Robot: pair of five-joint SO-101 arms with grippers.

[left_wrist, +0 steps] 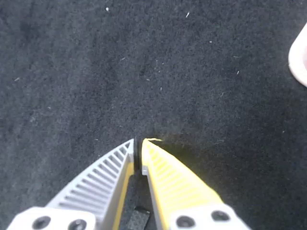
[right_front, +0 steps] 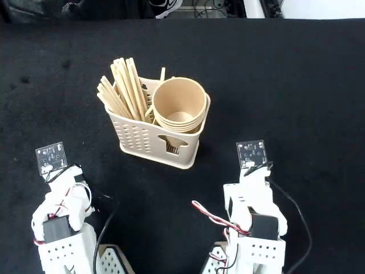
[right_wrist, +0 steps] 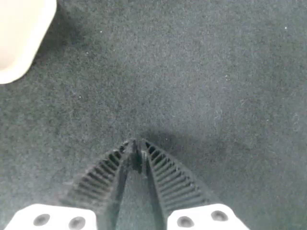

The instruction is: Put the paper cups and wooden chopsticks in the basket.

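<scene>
Left claw (left_wrist: 139,143) and right claw (right_wrist: 135,143) are pinched together, holding nothing, near the cream basket (right_front: 141,140) with tan paper cups (right_front: 180,108) and chopsticks (right_front: 125,85) inside

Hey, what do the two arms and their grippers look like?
Both arms are white with black motors. The left arm and right arm each carry a black square board edged white. Red-and-white wires loop beside the right arm. The left gripper has ribbed triangular fingers, one grey, one yellow; the right gripper has black ones.
</scene>
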